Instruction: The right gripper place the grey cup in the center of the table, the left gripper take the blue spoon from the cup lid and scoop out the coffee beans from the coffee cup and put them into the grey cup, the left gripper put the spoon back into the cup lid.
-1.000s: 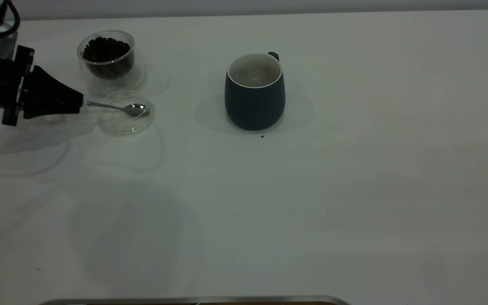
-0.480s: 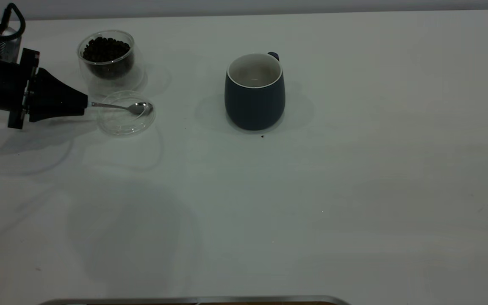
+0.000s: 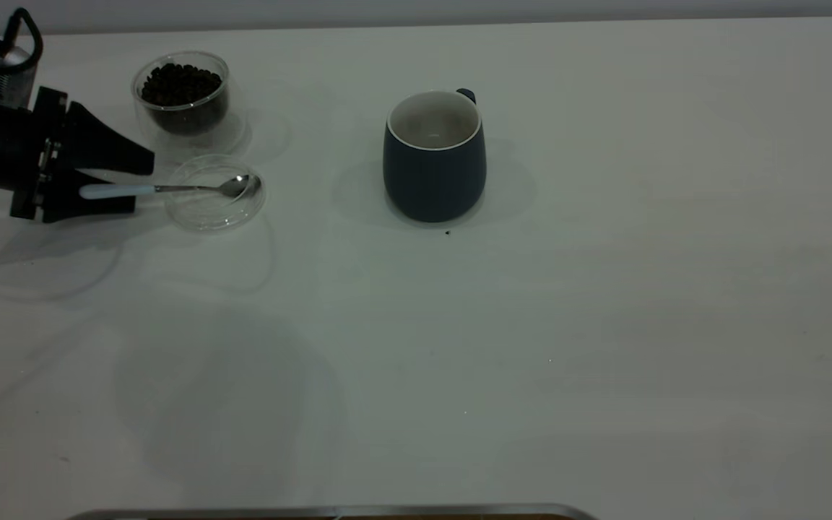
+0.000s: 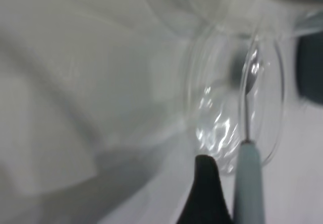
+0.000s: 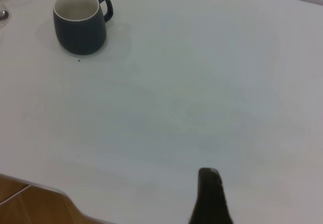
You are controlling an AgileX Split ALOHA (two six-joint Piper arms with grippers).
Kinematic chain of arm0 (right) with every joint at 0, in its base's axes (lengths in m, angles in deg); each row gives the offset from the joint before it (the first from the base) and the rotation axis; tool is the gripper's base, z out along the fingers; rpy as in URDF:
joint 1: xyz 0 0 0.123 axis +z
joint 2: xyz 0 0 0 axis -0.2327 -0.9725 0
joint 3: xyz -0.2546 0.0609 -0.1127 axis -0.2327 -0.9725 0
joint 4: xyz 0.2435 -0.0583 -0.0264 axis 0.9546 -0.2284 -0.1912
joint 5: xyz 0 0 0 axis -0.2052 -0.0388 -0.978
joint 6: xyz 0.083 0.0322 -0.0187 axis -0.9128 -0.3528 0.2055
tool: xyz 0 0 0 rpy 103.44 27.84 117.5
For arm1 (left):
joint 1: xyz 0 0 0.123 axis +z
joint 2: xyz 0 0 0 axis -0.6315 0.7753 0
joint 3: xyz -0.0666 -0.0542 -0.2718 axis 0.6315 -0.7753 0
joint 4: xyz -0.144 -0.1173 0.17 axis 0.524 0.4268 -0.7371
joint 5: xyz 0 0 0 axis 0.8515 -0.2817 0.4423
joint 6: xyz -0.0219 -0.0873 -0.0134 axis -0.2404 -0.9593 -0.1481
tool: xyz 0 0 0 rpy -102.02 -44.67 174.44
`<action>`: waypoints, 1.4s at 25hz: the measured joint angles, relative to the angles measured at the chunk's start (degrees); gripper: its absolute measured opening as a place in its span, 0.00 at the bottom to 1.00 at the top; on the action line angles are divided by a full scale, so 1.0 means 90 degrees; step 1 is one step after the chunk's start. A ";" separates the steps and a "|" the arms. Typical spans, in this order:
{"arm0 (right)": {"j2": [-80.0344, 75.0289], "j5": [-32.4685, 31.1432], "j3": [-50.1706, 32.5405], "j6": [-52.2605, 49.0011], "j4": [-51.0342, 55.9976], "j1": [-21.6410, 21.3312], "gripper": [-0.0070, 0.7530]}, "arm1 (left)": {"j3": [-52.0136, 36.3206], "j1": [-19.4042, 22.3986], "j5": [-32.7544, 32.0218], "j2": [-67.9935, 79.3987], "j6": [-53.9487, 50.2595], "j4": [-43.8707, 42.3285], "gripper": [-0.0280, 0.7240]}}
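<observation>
The blue spoon (image 3: 170, 189) lies with its metal bowl in the clear cup lid (image 3: 206, 215) and its pale handle sticking out over the rim. My left gripper (image 3: 143, 184) is open, one finger on each side of that handle (image 4: 248, 183) without closing on it. Just behind the lid stands the glass coffee cup (image 3: 183, 123) holding the coffee beans (image 3: 181, 83). The grey cup (image 3: 434, 173) stands upright mid-table, handle at the back, also seen in the right wrist view (image 5: 79, 30). My right gripper (image 5: 252, 201) hovers open near the table's edge, far from the cup, one of its fingers (image 5: 209, 196) showing.
A single dark speck (image 3: 448, 232) lies on the white table (image 3: 604, 289) just in front of the grey cup. The table's edge (image 5: 45, 186) runs close to the right gripper, with wood showing below it.
The left gripper has opened and let go of the spoon. The blue handle, hidden between shut fingers before, now shows between them, and the spoon rests in the lid.
</observation>
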 joint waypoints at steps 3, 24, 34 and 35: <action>0.0000 0.0000 0.0000 0.0000 0.0000 0.0000 0.79 | 0.0355 0.0000 -0.0032 0.0000 -0.0427 -0.0737 0.92; 0.0000 0.0000 0.0000 0.0000 0.0000 0.0000 0.79 | 0.2405 -0.1071 -0.1496 -0.2795 -0.5537 -0.6290 0.83; 0.0000 0.0000 0.0000 0.0000 0.0000 0.0000 0.79 | 0.2468 -0.2577 -0.1496 -0.4489 -0.6916 -0.7149 0.82; 0.0000 0.0000 0.0000 0.0000 0.0000 0.0000 0.79 | 0.2468 -0.2739 -0.1496 -0.4630 -0.7024 -0.7216 0.82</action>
